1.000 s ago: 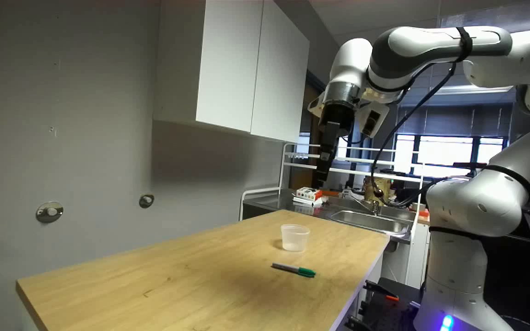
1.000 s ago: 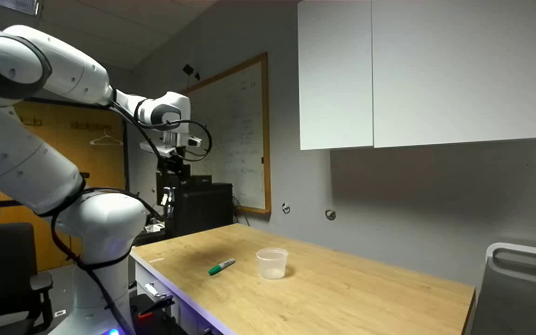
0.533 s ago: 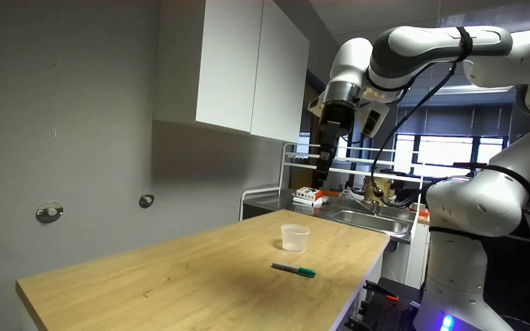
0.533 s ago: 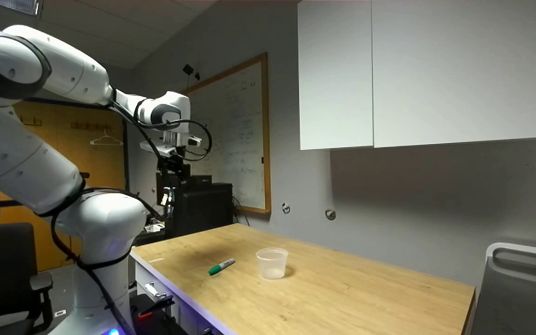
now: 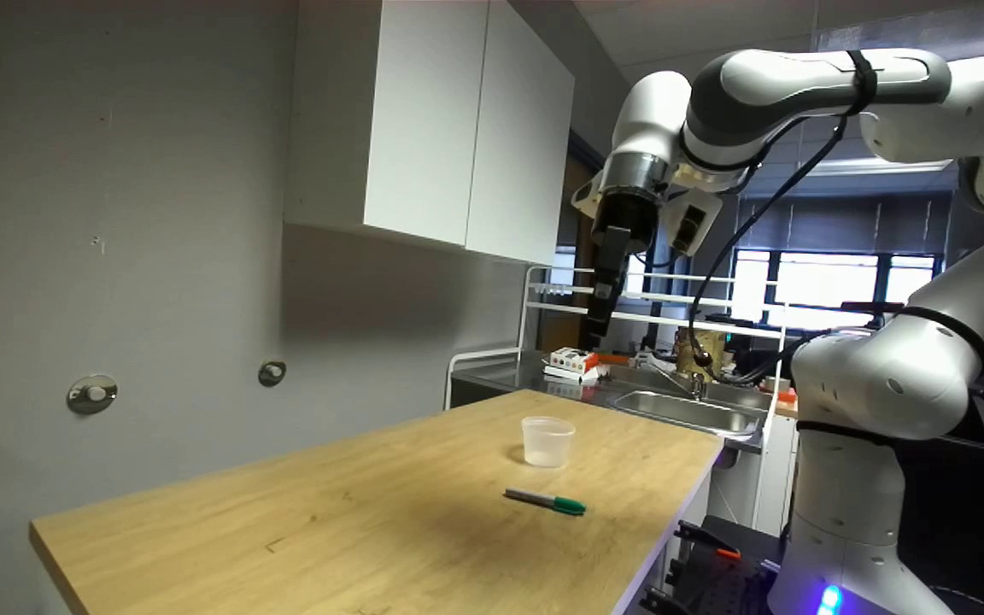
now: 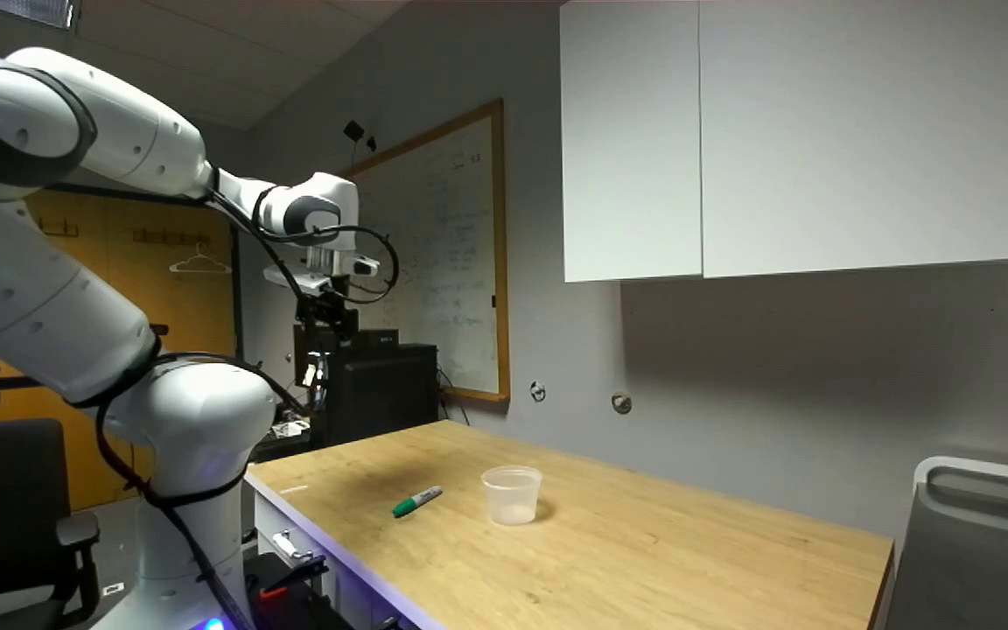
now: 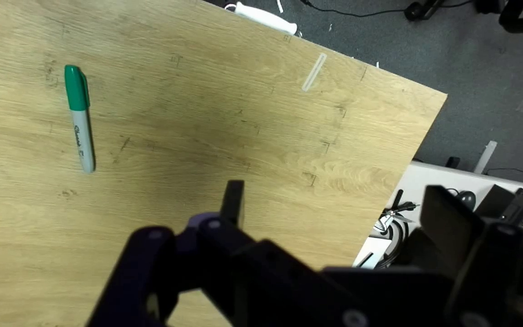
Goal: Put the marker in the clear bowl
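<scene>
Nothing visibly moved; fingers (image 7: pixel 450 222) spread wide, blurred; marker (image 7: pixel 80 119) barely legible.

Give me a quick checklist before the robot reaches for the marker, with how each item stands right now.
1. Hand open: ok, its fingers stand well apart.
2. Marker lying free: ok, it lies on the table, apart from the bowl.
3. Hand over the marker: not ok, in the wrist view the marker lies outside the gap between the fingers.
4. Bowl upright: ok, mouth up in both exterior views.
5. Bowl in the wrist view: not ok, it does not show there.
6. Green cap tight: cannot tell, though it is on.
</scene>
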Robot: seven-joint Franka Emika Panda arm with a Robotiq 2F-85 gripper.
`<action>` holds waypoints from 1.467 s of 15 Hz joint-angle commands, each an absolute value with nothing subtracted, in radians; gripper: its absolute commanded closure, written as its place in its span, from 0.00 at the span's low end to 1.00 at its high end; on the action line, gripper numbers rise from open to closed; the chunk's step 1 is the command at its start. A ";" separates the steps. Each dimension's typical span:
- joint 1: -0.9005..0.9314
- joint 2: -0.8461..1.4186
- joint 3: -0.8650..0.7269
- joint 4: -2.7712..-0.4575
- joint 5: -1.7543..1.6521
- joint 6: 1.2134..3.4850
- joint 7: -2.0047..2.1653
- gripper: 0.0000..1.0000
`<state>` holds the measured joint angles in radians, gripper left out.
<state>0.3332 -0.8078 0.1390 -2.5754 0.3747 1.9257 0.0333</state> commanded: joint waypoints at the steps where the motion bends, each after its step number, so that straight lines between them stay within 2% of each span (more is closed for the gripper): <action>1: 0.304 -0.790 0.155 -2.566 0.379 1.920 0.026 0.00; 10: 0.193 -0.561 0.077 -2.539 0.369 2.028 -0.030 0.00; 17: 0.112 -0.263 0.055 -2.500 0.276 2.221 -0.034 0.00; 22: 0.090 -0.075 0.043 -2.454 0.247 2.231 -0.068 0.00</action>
<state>0.0993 -0.1842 0.0501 -2.5207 0.2617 2.2522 -0.0371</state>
